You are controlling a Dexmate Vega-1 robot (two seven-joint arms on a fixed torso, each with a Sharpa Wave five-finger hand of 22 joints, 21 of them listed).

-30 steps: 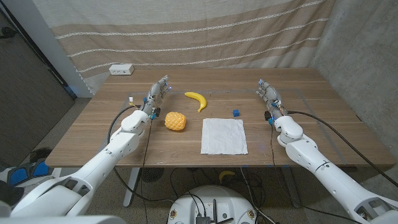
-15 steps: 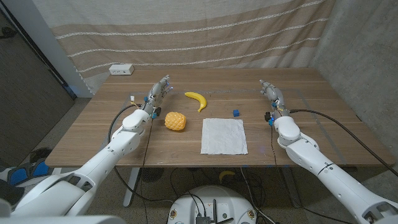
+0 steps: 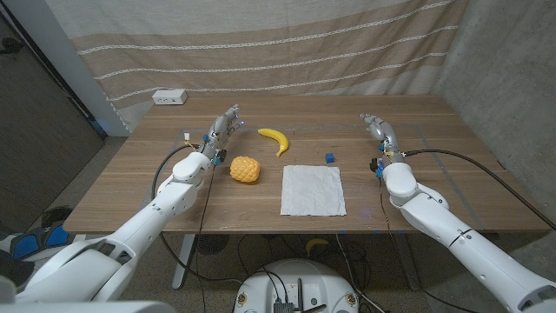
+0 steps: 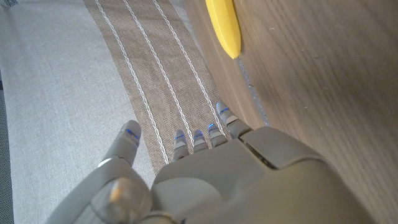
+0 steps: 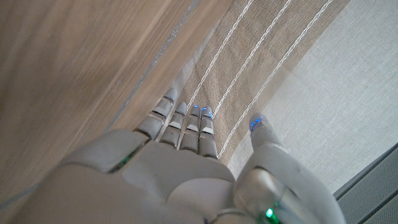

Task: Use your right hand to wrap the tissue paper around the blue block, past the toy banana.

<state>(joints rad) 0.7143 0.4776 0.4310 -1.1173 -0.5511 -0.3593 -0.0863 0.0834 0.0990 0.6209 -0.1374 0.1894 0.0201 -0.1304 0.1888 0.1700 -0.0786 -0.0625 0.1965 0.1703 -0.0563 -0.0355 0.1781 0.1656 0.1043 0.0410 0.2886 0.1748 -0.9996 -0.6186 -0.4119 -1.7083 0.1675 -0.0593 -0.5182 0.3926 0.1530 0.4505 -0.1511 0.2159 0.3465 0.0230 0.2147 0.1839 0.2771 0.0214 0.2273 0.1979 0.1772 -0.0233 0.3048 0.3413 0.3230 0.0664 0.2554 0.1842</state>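
The right hand [image 3: 379, 130] is hovering over the counter [image 3: 445, 183] with its fingers [image 5: 186, 121] extended and slightly apart, the thumb splayed off to one side, holding nothing. The block [image 3: 330, 157] is sitting toward the robot's left of that hand and a little nearer the robot, well apart from the fingertips, so the coming reach probably has to travel inward across the counter and pull back somewhat. The tissue [image 3: 313, 189] is lying flat as a near-square sheet, just in front of the block on the robot's side; its far edge is running close beside the block but not touching it, as far as the head view is showing. The sheet has no real long axis, so any edge may serve; the right-hand edge is the one lying nearest the right hand.

The banana [image 3: 275, 139] is lying beyond the tissue's far left corner, its curve running from far-left to near-right, apart from the block. A pineapple [image 3: 245, 169] is sitting beside the tissue's left edge.

The left hand [image 3: 221, 130] is waiting near the pineapple and banana, fingers straight and apart, empty; the left wrist view is showing the banana's tip ahead of its fingertips. It is closer to the banana than to the block, while the right hand is the nearer one to both block and tissue, which suits the task.
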